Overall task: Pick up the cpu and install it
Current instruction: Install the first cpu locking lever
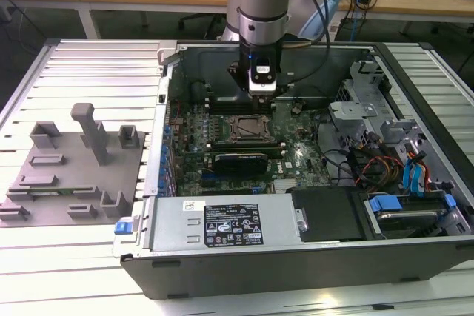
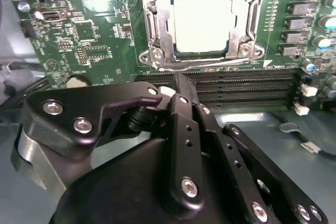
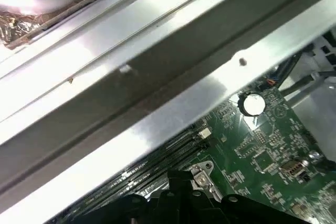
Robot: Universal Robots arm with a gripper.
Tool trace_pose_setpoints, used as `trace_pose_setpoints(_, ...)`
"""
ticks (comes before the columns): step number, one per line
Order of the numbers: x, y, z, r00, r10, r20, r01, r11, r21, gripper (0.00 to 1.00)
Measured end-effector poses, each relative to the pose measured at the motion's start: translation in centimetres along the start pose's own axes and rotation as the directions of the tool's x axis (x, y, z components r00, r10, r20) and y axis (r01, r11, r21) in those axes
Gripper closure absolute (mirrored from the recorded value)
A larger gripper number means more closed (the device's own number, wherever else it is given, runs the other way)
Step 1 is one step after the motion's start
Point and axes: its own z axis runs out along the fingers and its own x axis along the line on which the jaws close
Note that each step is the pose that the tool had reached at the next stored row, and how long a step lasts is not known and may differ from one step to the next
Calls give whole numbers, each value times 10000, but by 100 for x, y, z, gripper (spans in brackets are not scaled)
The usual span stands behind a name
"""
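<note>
**Operator:** Where is the cpu [image 2: 202,20] right now?

**Spotter:** In the second wrist view you'll find it lying flat inside the socket frame [image 2: 155,30] on the motherboard [image 2: 79,40], its pale metal top facing up. The memory slots [image 2: 241,85] run just beside the socket, between it and the gripper [image 2: 178,90]. In the exterior view the gripper [image 1: 261,88] hangs inside the open computer case [image 1: 415,257], near the socket [image 1: 246,127] and not touching it.

**Operator:** What are the fingers doing?

**Spotter:** They are closed together. Nothing appears to be held.

**Operator:** How will the chip handle?

**Spotter:** You should expect it to be light, stiff and thin, with a smooth, slippery lid. I'd judge the underside contacts fragile. Take it by two opposite edges, level, never pressing on the top.
</note>
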Motion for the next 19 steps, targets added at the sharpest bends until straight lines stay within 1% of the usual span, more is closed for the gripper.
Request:
trace_pose_setpoints(1, -1, 5, -46, 10000, -3, 24, 3, 10000, 35, 89)
trace_pose_setpoints(2, -1, 6, -55, 10000, -6, 54, 5, 10000, 73, 89)
trace_pose_setpoints(3, 0, 5, -60, 9999, -21, 144, 18, 9998, 209, 89)
trace_pose_setpoints(4, 0, 4, -60, 9998, -30, 200, 24, 9996, 291, 89)
trace_pose_setpoints(6, 0, -11, -62, 9996, -43, 282, 31, 9991, 416, 89)
trace_pose_setpoints(9, 4, -62, -67, 9995, -49, 314, 34, 9989, 457, 89)
trace_pose_setpoints(11, -1, -138, -74, 9995, -51, 323, 35, 9989, 467, 89)
trace_pose_setpoints(14, -16, -205, -80, 9995, -52, 326, 37, 9989, 469, 89)
trace_pose_setpoints(16, -28, -238, -83, 9995, -54, 326, 39, 9989, 468, 89)
trace_pose_setpoints(19, -40, -264, -85, 9995, -58, 326, 43, 9989, 470, 89)
